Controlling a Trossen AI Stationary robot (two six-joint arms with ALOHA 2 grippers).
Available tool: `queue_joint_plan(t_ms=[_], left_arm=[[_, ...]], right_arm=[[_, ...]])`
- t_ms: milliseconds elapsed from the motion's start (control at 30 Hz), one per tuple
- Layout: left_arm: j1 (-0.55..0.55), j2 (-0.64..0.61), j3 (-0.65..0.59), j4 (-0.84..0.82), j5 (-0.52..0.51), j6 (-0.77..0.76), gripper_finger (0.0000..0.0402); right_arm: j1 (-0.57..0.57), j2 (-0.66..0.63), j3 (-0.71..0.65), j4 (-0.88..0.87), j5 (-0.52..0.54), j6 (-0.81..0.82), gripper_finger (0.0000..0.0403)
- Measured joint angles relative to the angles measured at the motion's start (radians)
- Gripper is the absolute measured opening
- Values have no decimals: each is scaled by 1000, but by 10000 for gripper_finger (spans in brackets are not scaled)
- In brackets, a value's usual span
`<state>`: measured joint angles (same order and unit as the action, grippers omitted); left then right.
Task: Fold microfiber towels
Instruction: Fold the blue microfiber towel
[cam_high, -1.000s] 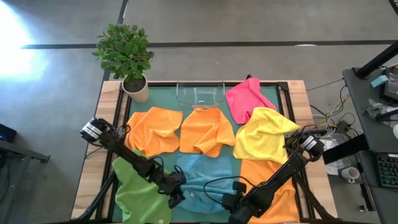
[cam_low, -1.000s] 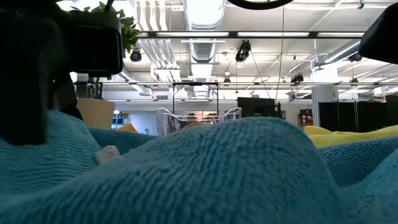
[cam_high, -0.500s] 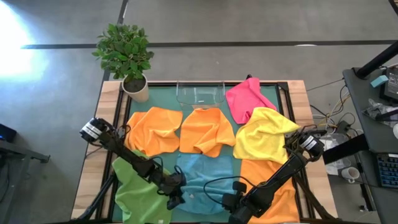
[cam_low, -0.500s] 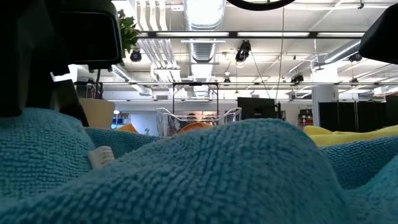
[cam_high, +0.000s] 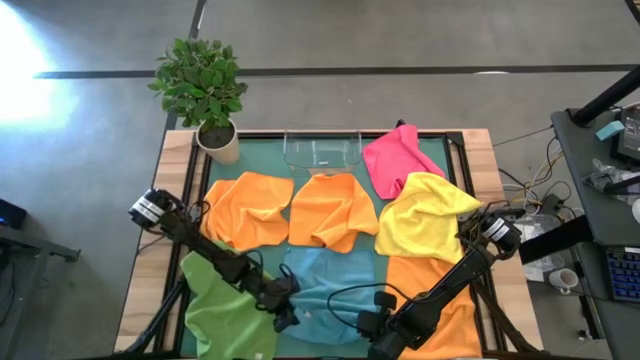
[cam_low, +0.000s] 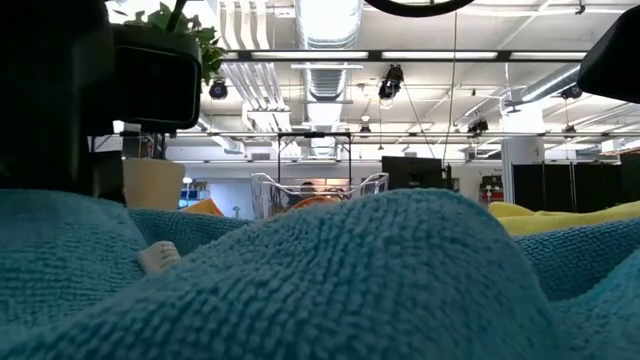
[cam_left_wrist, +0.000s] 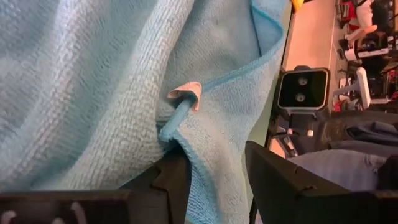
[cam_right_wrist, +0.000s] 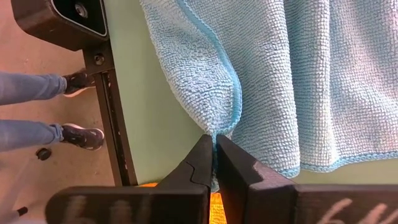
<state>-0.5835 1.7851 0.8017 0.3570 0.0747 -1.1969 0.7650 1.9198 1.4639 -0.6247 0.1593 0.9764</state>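
Observation:
The light blue towel (cam_high: 325, 288) lies rumpled on the green mat (cam_high: 440, 150) at the near middle and fills the low view (cam_low: 380, 280). My left gripper (cam_high: 283, 312) stands open at the towel's near left part, where a small label (cam_left_wrist: 186, 96) sits on the hem. My right gripper (cam_high: 373, 323) is shut on the towel's near right part. Around it lie a green towel (cam_high: 225, 310), three orange ones (cam_high: 250, 210) (cam_high: 330, 212) (cam_high: 445, 300), a yellow one (cam_high: 425, 220) and a pink one (cam_high: 395, 160). My left gripper (cam_left_wrist: 214, 177) has loose blue cloth lying between its open fingers. The rolled hem (cam_left_wrist: 169, 134) below the label rests against the inner side of one finger (cam_left_wrist: 171, 177). The cloth is slack and lies on the mat. My right gripper (cam_right_wrist: 214, 158) pinches the towel's hemmed edge (cam_right_wrist: 221, 130) between its two shut fingertips, near the near right corner. The fingers slant down from the table's right near side. The cloth gathers into a small fold at the pinch, and the remainder lies on the mat.
A potted plant (cam_high: 215, 130) stands at the far left corner and a clear plastic tray (cam_high: 322, 150) at the far middle. The low camera (cam_right_wrist: 62, 22) sits on the table's near rail. A person's legs (cam_right_wrist: 37, 106) show beyond that rail.
In the low view the blue towel's left part has sunk lower and its label has slid down a little. My left gripper's dark body above it has rolled slightly. My right gripper has kept still.

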Motion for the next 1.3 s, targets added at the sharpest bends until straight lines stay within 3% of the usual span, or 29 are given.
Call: queue_joint_plan(t_ms=[167, 467, 700, 1000, 1300], left_arm=[[2, 0, 4, 0, -27, 26, 108], [-2, 0, 8, 0, -35, 85, 6], [-23, -23, 26, 0, -29, 189, 8], [-22, -183, 24, -14, -32, 433, 8], [-21, -301, 13, -221, -79, 454, 8]], right_arm=[[0, 0, 0, 0, 0, 0, 9], [0, 0, 0, 0, 0, 19, 9], [14, -31, 0, -3, 0, 21, 9], [32, -80, 0, -50, 2, 18, 9], [42, -156, 0, -135, 87, 25, 9]])
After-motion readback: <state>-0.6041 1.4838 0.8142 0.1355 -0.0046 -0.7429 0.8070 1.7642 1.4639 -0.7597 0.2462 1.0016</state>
